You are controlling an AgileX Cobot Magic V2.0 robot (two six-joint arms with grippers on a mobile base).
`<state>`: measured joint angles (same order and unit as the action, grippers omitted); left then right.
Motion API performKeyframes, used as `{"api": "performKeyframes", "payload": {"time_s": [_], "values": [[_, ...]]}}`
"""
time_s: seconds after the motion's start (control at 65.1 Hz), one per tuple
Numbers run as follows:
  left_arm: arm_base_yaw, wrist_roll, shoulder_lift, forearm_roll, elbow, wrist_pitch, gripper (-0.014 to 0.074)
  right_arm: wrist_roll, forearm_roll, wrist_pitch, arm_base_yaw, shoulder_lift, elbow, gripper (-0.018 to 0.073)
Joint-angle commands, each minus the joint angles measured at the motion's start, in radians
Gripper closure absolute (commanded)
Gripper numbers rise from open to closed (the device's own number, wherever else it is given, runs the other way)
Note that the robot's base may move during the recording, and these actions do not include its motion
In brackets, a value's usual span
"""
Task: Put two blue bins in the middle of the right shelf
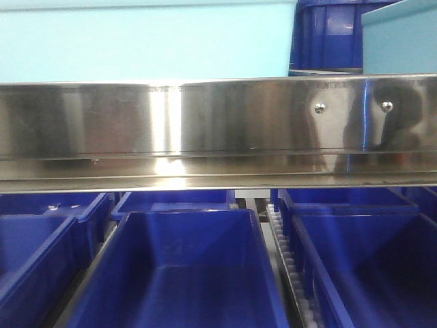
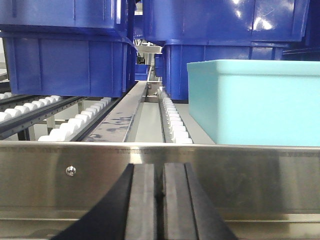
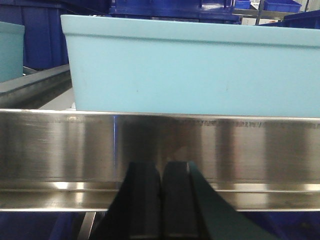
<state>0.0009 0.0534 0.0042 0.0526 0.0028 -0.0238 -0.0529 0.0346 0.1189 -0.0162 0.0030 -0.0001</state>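
Blue bins (image 2: 65,60): glossy dark-blue plastic with ribbed walls, stacked two high on a roller track (image 2: 172,120), beyond the left fingers (image 2: 152,185) and to their left. More of them stand farther back, beyond the right fingers (image 3: 150,185). In the front view, three open-topped blue bins sit under the steel rail (image 1: 205,123); the centre bin (image 1: 184,273) shows only a bare floor.

A turquoise bin (image 2: 250,100) stands just behind the rail, ahead and right of the left fingers. Another (image 3: 190,70) sits directly beyond the right fingers. The inside of both is hidden.

A faint mark on the centre bin's far wall is too blurred to read.

Both pairs of fingers are pressed together, holding nothing, just before the rail.
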Motion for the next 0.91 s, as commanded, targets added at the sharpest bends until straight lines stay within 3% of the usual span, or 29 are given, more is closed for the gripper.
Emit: {"api": "performKeyframes", "payload": {"time_s": [0.0,0.507,0.891], "values": [[0.004,-0.004,-0.004,-0.005,-0.003,0.013,0.0707,-0.003,-0.002,-0.024,0.001,-0.003,0.000,0.0721],[0.004,-0.004,-0.004,-0.001,-0.003,0.017,0.0707,-0.003,-0.002,-0.024,0.001,-0.003,0.000,0.0721],[0.004,-0.004,-0.004,-0.001,-0.003,0.059,0.0707,-0.003,-0.002,-0.109,0.001,-0.003,0.000,0.0721]]}}
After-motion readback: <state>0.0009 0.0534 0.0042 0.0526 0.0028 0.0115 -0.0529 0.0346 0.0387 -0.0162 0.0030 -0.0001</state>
